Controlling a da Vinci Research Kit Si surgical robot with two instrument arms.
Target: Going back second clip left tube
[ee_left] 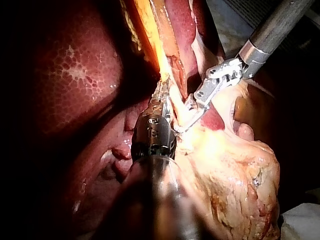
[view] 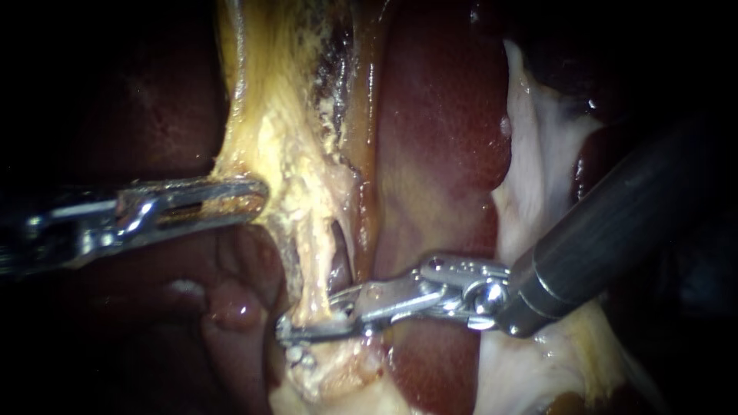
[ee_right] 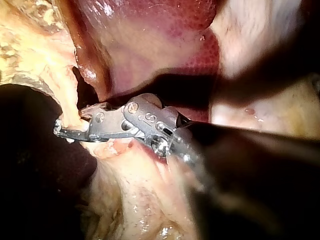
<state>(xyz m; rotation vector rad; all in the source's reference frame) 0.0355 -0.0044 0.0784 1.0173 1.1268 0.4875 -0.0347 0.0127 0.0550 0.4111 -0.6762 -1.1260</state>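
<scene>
My left instrument (view: pixel 257 198) comes in from the left, its jaws shut on the edge of the yellow, fatty gallbladder tissue (view: pixel 269 131) and holding it taut. Down from that tissue runs a thin pale strand, the left tube (view: pixel 317 253). Low in the middle, my right instrument (view: pixel 296 327) has its jaws open with the tube lying between them. In the right wrist view the same jaws (ee_right: pixel 67 125) show a gap with the strand (ee_right: pixel 70 107) in it. Small metallic glints (view: pixel 296 355) sit just below the jaws; I cannot tell if they are a clip.
Dark red liver (view: pixel 438 138) fills the middle behind the tube, beside white membrane (view: pixel 538 177) on the right. A rounded red lobe (view: pixel 231 307) lies under my left instrument. My right instrument's dark shaft (view: pixel 615 230) crosses the lower right.
</scene>
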